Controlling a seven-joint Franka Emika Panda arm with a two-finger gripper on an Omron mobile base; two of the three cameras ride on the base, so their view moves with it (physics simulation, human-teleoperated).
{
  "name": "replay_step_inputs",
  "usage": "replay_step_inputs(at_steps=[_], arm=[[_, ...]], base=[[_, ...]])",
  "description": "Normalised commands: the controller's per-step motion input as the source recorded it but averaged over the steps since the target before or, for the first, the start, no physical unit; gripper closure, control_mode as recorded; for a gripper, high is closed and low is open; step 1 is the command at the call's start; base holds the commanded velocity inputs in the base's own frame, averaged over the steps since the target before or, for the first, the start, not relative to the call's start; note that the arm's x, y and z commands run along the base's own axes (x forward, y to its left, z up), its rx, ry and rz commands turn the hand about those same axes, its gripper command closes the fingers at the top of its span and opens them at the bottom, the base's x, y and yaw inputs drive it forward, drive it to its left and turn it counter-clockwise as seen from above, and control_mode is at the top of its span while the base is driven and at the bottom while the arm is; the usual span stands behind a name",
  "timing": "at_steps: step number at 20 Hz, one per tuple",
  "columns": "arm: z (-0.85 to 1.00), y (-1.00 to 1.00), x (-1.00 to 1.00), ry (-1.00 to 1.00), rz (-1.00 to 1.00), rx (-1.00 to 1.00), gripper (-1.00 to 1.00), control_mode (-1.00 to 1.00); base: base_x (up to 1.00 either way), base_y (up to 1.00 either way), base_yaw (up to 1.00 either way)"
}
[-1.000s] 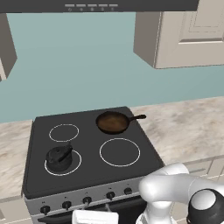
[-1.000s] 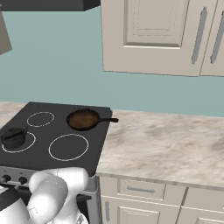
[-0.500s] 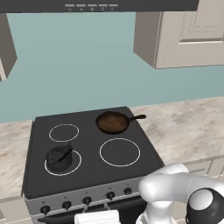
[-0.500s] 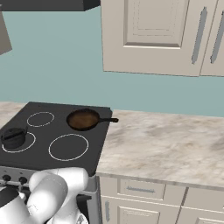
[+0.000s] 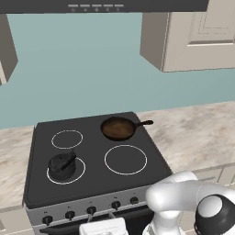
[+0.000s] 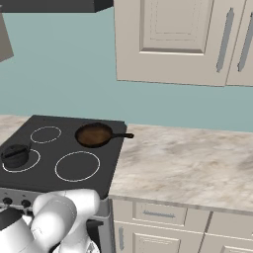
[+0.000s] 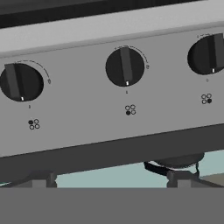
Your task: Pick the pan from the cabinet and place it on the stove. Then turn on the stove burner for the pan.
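Observation:
The pan point(image 5: 118, 128) point(image 6: 94, 135), a small dark skillet, sits on the back right ring of the stove point(image 5: 94, 181) point(image 6: 109, 150), with its thin handle pointing right. The burner ring beneath it is mostly covered. My gripper point(image 7: 109, 180) is low in front of the stove's grey panel, open, with its fingertips point(image 7: 40, 179) wide apart and nothing between them. It faces three black knobs; the middle knob point(image 7: 125, 67) is straight ahead. The beige cabinet point(image 6: 173, 39) point(image 5: 193, 36) hangs to the upper right with its door shut.
A squat black kettle point(image 5: 62, 166) point(image 6: 15, 154) stands on the front left ring. The front right ring point(image 5: 125, 159) is bare. A marble counter point(image 6: 183, 163) runs to the right of the stove, with drawers point(image 6: 160, 215) below. A range hood point(image 5: 96, 5) hangs overhead.

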Motion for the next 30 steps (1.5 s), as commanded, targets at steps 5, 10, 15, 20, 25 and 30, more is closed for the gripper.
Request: replay_step_inputs(at_steps=[5,10,15,20,25,30], arm=[[-0.03,0.02,0.10,0.07,0.02,0.06,-1.00,-1.00],[-0.05,0.04,0.10,0.09,0.01,0.05,-1.00,-1.00],[-0.06,0.05,0.13,0.11,0.01,0.01,-1.00,-1.00],[-0.16,0.03,0.14,0.09,0.02,0.00,-1.00,-1.00],[-0.26,0.00,0.12,0.06,0.02,-0.02,-1.00,-1.00],[-0.18,0.08,0.18,0.05,0.01,-0.01,-1.00,-1.00]], base=[[0.00,0.00,0.00],[0.00,0.00,0.00],[0.00,0.00,0.00],[0.00,0.00,0.00],[0.00,0.00,0.00],[0.00,0.00,0.00]])
